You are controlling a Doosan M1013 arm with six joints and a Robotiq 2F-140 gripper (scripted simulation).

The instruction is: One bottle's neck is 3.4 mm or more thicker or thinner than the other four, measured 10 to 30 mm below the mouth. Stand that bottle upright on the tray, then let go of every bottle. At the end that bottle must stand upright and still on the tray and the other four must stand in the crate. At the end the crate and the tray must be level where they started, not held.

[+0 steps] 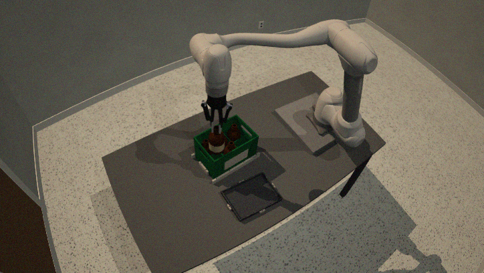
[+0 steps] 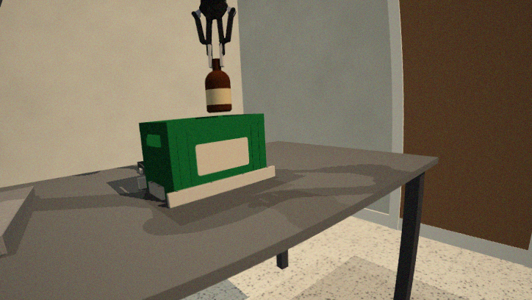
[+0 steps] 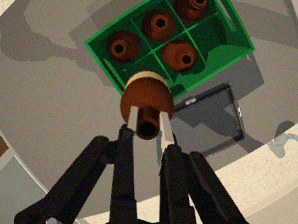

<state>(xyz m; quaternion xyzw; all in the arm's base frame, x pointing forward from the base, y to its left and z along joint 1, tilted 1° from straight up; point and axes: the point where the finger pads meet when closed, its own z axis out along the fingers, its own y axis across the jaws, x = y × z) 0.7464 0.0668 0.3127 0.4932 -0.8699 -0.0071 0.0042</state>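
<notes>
My gripper is shut on the neck of a brown bottle with a cream label. The bottle hangs upright, its base just above the rim of the green crate in the exterior view. Four other brown bottles stand in crate compartments in the wrist view: one at the left, one in the middle, one nearer the tray and one at the top edge. The dark tray lies level and bears no bottle.
Pale strips run along the crate's foot. The tray has small pale blocks around its edge. A grey slab lies near the arm's base. The crate stands between the held bottle and the table top.
</notes>
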